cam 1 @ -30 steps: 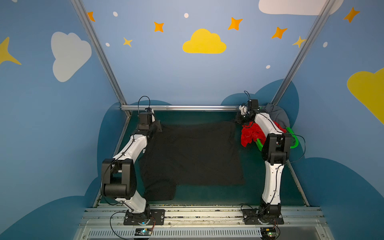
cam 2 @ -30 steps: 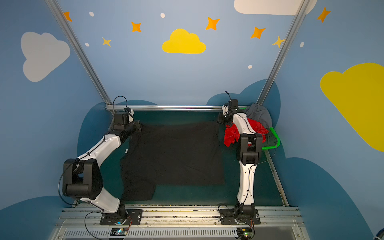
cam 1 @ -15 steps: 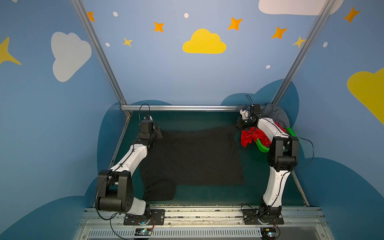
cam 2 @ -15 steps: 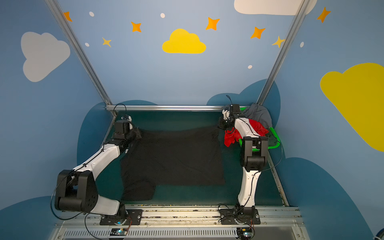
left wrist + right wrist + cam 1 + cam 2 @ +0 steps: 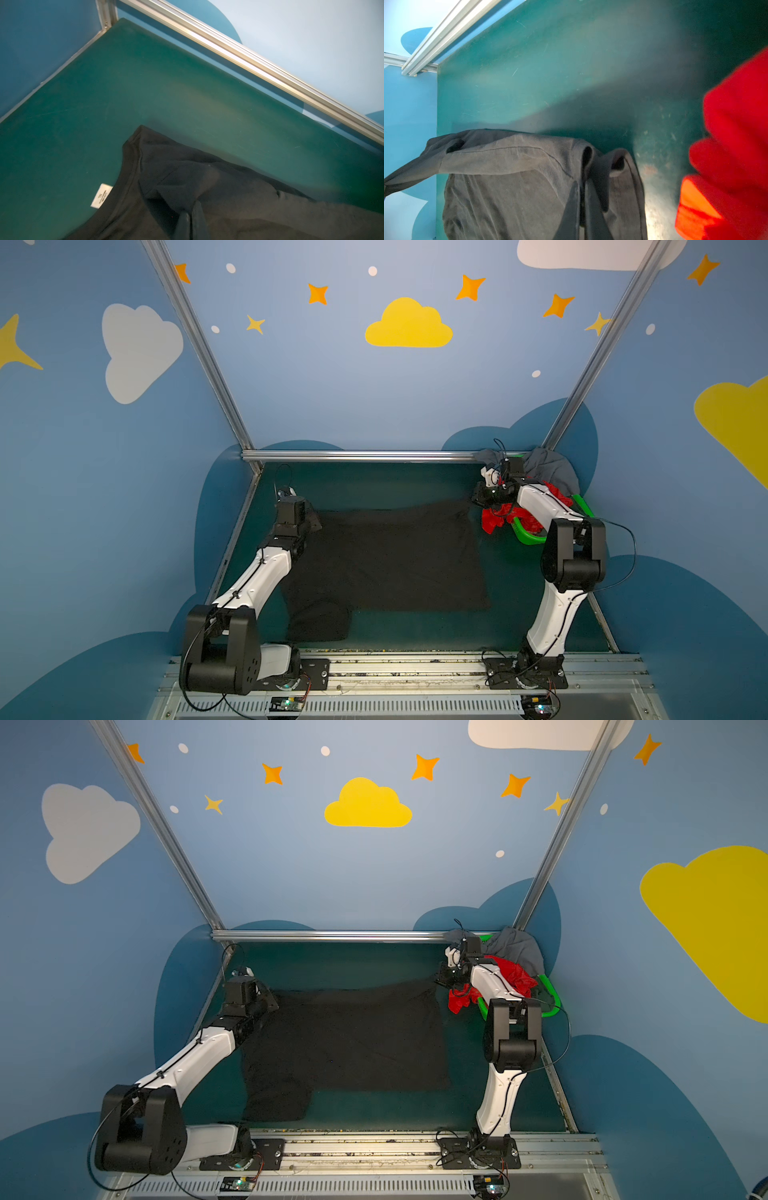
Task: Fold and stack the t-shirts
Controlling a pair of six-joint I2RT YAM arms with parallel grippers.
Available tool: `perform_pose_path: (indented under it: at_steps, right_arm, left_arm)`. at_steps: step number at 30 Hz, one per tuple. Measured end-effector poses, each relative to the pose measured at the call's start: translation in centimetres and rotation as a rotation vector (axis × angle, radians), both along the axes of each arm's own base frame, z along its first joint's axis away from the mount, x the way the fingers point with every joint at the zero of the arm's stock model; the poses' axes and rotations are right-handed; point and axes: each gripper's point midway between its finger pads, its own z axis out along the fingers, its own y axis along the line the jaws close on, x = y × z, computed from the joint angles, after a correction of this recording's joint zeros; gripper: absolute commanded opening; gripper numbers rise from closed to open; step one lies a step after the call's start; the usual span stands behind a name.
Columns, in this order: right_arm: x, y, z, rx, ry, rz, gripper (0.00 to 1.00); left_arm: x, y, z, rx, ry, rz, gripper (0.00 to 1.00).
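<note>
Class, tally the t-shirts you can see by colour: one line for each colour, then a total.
black t-shirt: 1
red t-shirt: 1
grey t-shirt: 1
Total: 3 in view; the green basket may hide more.

red t-shirt [image 5: 737, 124] blurred, edge-cropped, green basket [image 5: 527, 536] mostly hidden

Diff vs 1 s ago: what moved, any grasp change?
Both arms drew back toward their bases. The left gripper and right gripper, each shut on a far corner of the black t-shirt, brought its far edge nearer. No grasp change. The shirt's near edge and sleeve, the red t-shirt, grey t-shirt and green basket stayed put.
</note>
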Motion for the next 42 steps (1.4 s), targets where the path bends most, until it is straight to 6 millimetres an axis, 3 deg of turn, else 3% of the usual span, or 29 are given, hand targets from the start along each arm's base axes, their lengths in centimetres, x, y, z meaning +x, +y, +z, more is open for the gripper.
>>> perform_pose_path:
  at_steps: [7, 13, 14, 15, 16, 17, 19, 21, 23, 25, 33, 36, 39, 42]
  right_arm:
    - [-1.8, -0.2, -0.6, 0.003, 0.001, -0.006, 0.00]
    - [-2.7, -0.7, -1.5, 0.005, 0.015, -0.025, 0.00]
    - [-2.8, -0.7, -1.7, 0.006, 0.020, -0.028, 0.00]
    - [-3.0, -0.7, -2.0, 0.008, 0.026, -0.030, 0.00]
    - [-3.2, -0.7, -2.3, 0.009, 0.034, -0.032, 0.13]
    - [-3.4, -0.7, -2.6, 0.013, 0.045, -0.039, 0.21]
    - [-3.8, -0.8, -3.1, 0.013, 0.060, -0.043, 0.26]
    - [-4.4, -0.9, -3.6, 0.015, 0.078, -0.051, 0.42]
    - [-4.8, -0.9, -3.7, 0.010, 0.081, -0.051, 0.42]
    - [-5.1, -1.0, -3.4, 0.010, 0.079, -0.055, 0.41]
    - [-5.9, -1.7, -1.8, -0.023, 0.056, -0.079, 0.51]
    - [-6.3, -1.8, -1.8, -0.044, 0.068, -0.083, 0.60]
    - [-6.7, -1.8, -1.9, -0.063, 0.078, -0.083, 0.76]
    - [-7.1, -1.5, -1.5, -0.079, 0.071, -0.075, 0.84]
  left_arm:
    - [-0.6, 0.9, -0.3, -0.005, 0.007, 0.068, 0.04]
    - [-2.5, 2.0, -2.8, -0.014, 0.064, 0.153, 0.04]
    - [-2.9, 2.2, -3.2, -0.017, 0.078, 0.173, 0.05]
    - [-3.2, 2.4, -3.6, -0.020, 0.091, 0.188, 0.13]
    - [-3.3, 2.5, -3.7, -0.024, 0.096, 0.199, 0.25]
    - [-3.5, 2.6, -3.9, -0.026, 0.101, 0.209, 0.27]
    - [-3.7, 2.8, -4.1, -0.042, 0.106, 0.236, 0.27]
    - [-4.2, 2.9, -4.5, -0.050, 0.119, 0.256, 0.46]
    - [-4.9, 3.1, -4.6, -0.065, 0.125, 0.277, 0.63]
    - [-5.6, 3.2, -4.5, -0.078, 0.123, 0.293, 0.71]
    - [-6.3, 3.6, -3.5, -0.116, 0.118, 0.340, 0.76]
    - [-5.4, 3.3, -3.9, -0.132, 0.158, 0.327, 0.76]
    - [-3.9, 2.6, -4.2, -0.156, 0.192, 0.296, 0.76]
    - [-2.4, 1.5, -4.9, -0.189, 0.231, 0.250, 0.78]
